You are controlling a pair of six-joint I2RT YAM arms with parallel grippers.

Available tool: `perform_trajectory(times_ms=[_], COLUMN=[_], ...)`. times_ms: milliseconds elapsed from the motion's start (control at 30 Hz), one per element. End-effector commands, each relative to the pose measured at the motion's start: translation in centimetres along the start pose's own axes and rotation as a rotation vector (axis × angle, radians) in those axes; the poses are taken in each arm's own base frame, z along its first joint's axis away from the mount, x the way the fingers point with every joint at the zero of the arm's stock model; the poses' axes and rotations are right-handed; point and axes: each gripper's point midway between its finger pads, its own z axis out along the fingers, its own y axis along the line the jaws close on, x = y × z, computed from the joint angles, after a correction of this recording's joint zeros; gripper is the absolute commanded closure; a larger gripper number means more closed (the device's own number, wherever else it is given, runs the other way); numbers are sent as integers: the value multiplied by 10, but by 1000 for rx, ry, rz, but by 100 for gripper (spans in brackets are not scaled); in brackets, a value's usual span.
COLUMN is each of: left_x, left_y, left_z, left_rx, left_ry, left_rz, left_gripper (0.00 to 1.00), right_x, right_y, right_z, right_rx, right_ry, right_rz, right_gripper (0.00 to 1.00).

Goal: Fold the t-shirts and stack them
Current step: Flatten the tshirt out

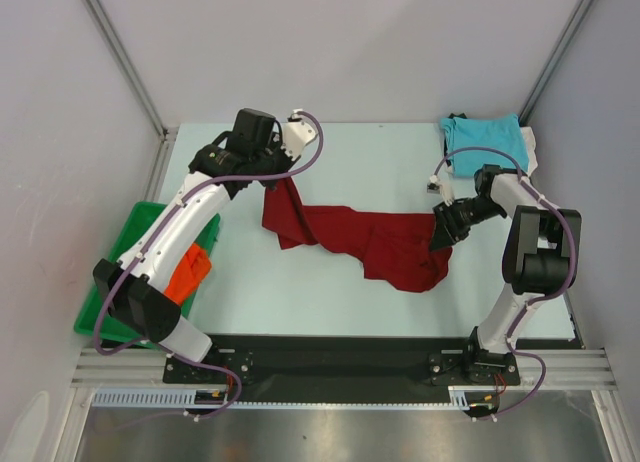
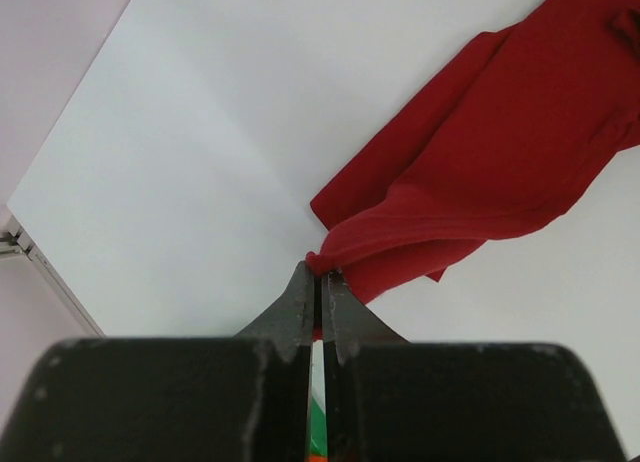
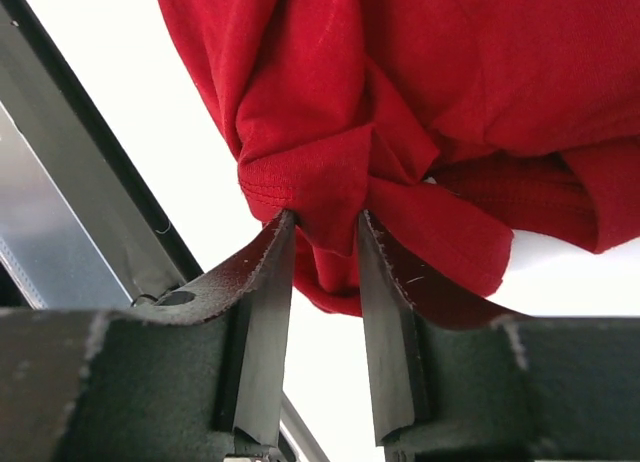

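Pale table (image 1: 350,152): red shirt (image 1: 380,242) sprawls centre, 10 to 4 o'clock. Soft, light, floppy; pinch hems or shoulders. Your left claw (image 2: 318,277) clenched on its corner; right claw (image 3: 325,222) parted around bunch, grip unclear.

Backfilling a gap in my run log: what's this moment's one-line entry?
left gripper shut on dark red t-shirt | right gripper open, cloth between fingers | turquoise t-shirt far right | orange t-shirt in tray

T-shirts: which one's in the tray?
The bright orange t-shirt, lying in the green tray at the left edge. The dark red t-shirt lies mid-table; the turquoise t-shirt sits at the far right corner.
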Motion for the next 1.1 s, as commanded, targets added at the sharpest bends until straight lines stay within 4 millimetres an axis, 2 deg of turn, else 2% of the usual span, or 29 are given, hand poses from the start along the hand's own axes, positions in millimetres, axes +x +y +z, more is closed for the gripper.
perform_trajectory(times_ms=[0,367,467,500,633,767,833,900,933,1033,1067], left_x=[-11,-11,-13,-13,-15,-17,-19,-23,-26,-41,-47], left_y=[-1,-2,-2,-2,-2,-1,4,10,20,40,46], left_z=[-2,1,2,2,3,2,-3,-9,-18,-46,-57], left_rx=[5,9,11,12,15,14,-6,-34,-85,-178,-206], left_ry=[-44,-43,-45,-44,-47,-50,-58,-68,-76,-129,-149], left_rz=[-12,-15,-15,-16,-18,-16,-10,6,10,44,70], left_gripper=[100,100,99,100,100,100,100,100,100,100,100], right_x=[-16,-21,-22,-22,-23,-27,-31,-45,-51,-86,-107], right_y=[7,6,2,1,0,1,7,11,14,29,38], right_z=[-8,-10,-10,-10,-11,-21,-32,-46,-53,-89,-112], right_rx=[-18,-22,-10,-9,-2,23,37,64,76,161,217], right_ry=[-51,-58,-61,-60,-59,-67,-81,-113,-127,-211,-263], right_rz=[-36,-32,-23,-21,-19,-37,-50,-79,-90,-169,-224], right_gripper=[64,64,70,76,87,99,100,100,100,100,100])
